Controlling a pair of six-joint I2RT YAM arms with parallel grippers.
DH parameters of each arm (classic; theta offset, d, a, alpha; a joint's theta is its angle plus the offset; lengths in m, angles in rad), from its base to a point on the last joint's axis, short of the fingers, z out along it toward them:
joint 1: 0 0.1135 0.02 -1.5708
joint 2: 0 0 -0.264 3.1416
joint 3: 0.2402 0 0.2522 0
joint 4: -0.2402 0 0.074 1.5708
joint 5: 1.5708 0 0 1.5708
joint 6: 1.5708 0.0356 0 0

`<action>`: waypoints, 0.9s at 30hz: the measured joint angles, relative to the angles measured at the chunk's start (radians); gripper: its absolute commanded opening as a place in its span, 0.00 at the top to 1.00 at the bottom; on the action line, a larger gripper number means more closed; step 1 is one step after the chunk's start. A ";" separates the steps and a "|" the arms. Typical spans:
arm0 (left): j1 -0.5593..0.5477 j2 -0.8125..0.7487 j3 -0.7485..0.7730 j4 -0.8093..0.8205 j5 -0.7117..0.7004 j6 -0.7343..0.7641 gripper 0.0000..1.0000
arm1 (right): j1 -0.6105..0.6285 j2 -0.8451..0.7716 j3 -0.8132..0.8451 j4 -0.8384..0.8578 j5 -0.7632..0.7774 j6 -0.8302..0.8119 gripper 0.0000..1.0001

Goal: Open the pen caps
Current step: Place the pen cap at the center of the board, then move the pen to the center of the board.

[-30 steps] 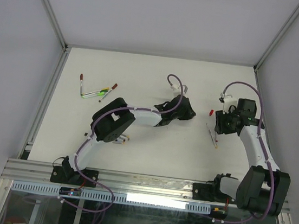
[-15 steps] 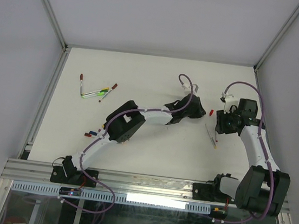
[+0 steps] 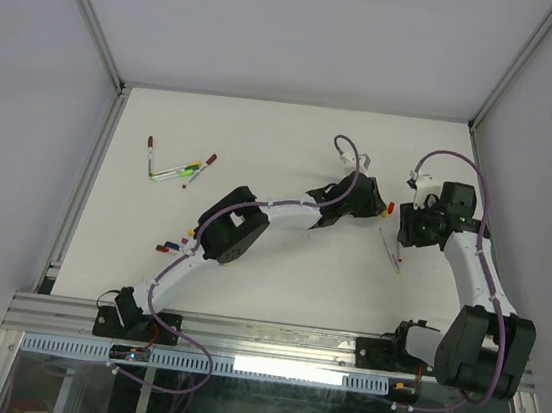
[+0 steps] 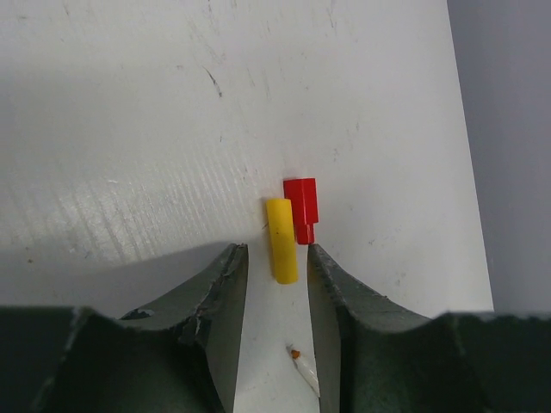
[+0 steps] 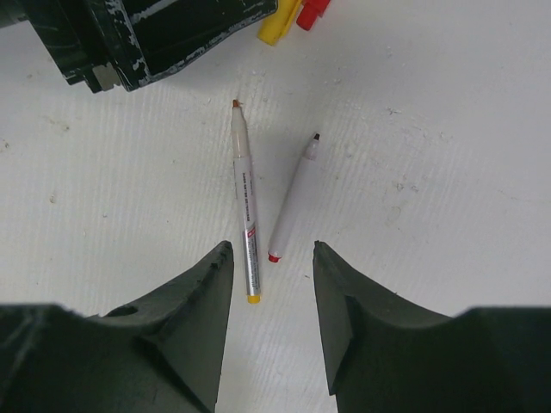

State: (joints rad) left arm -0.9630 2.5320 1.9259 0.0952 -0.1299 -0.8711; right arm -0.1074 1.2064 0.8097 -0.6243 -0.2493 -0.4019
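From above, the left arm reaches far across the white surface point(image 3: 265, 135). The left end effector point(image 3: 377, 207) sits right by a red cap point(image 3: 390, 207). The right end effector point(image 3: 406, 233) hangs over two pens point(image 3: 391, 249). More pens point(image 3: 182, 169) lie well apart, at the far left. They are too small to tell if their caps are on.

The left wrist view shows the left end effector point(image 4: 274, 255) with its fingers a little apart. A yellow cap point(image 4: 281, 240) lies flat between the tips, with a thin gap on each side, so I think it is let go. The red cap point(image 4: 301, 209) lies just beside it. A bare pen tip point(image 4: 303, 365) peeks in below.

In the right wrist view, the right end effector point(image 5: 271, 252) is half open and holds nothing. Under it lie a yellow-end pen point(image 5: 244, 202) and a red-end pen point(image 5: 293, 198), both with bare tips. The two caps show at the top edge.

The caps look tiny, light, hard and smooth. They may slip or roll, so pinch one across its sides, at the middle. The pens look thin, stiff and light. Hold one by the middle of its barrel and leave the cap end free.

A second ago the left end effector was further left and the red cap lay alone. Now the arm has stretched over to it and the fingers have parted. The right arm has not moved.
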 measured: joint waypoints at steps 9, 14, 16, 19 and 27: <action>0.000 -0.025 -0.039 0.030 -0.003 0.055 0.52 | -0.005 -0.010 0.000 -0.001 -0.013 0.000 0.55; 0.000 -0.186 -0.260 0.102 -0.017 0.103 0.41 | -0.007 -0.039 0.000 -0.001 -0.045 0.000 0.55; 0.000 -0.279 -0.364 0.152 -0.023 0.128 0.35 | -0.007 -0.052 0.000 -0.002 -0.063 0.000 0.55; 0.000 -0.433 -0.518 0.238 -0.026 0.186 0.28 | -0.007 -0.069 0.000 -0.004 -0.108 -0.004 0.54; 0.000 -0.850 -0.983 0.483 -0.042 0.393 0.04 | -0.007 -0.130 0.000 -0.032 -0.280 -0.039 0.53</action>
State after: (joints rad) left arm -0.9630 1.6825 0.9428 0.5785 -0.1722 -0.4786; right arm -0.1146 1.0760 0.8097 -0.6563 -0.5289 -0.4408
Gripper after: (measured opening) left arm 0.891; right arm 0.465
